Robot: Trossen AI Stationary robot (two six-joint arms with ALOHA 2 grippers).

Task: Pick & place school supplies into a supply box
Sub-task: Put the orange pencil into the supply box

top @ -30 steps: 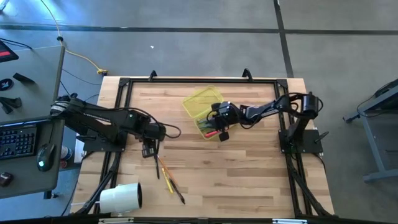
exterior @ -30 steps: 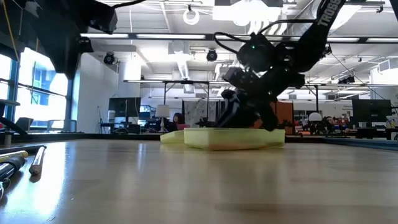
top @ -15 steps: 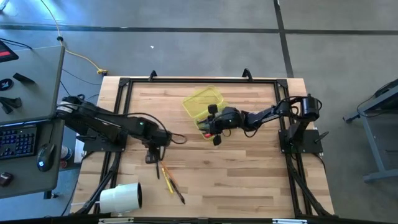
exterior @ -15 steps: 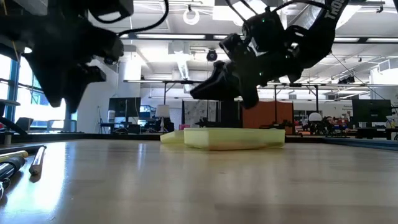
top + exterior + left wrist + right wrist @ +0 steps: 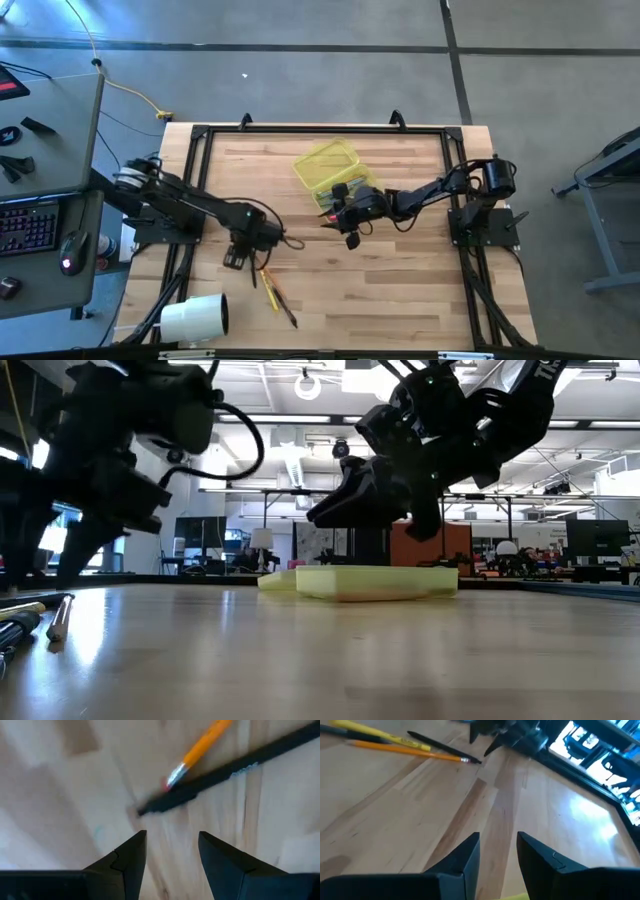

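**Both hands empty, one over the loose pencils, one beside the box**

The supply box is a small see-through yellow-green case lying open near the far middle of the wooden surface, its two rounded halves side by side. One half holds a few supplies, a red or pink one among them; their number cannot be told.

Four thin supplies lie loose together on the near left part of the surface: an orange-yellow pencil with a metal band and eraser, two black pens, and a second yellow one alongside. In the left wrist view the pencil's eraser end and a pen tip sit just ahead of the fingers.

The left hand hangs close above that cluster, fingers half open, grasping nothing. The right hand sits just off the box's near edge, fingers parted and empty.

One white roll lies at the near left corner.
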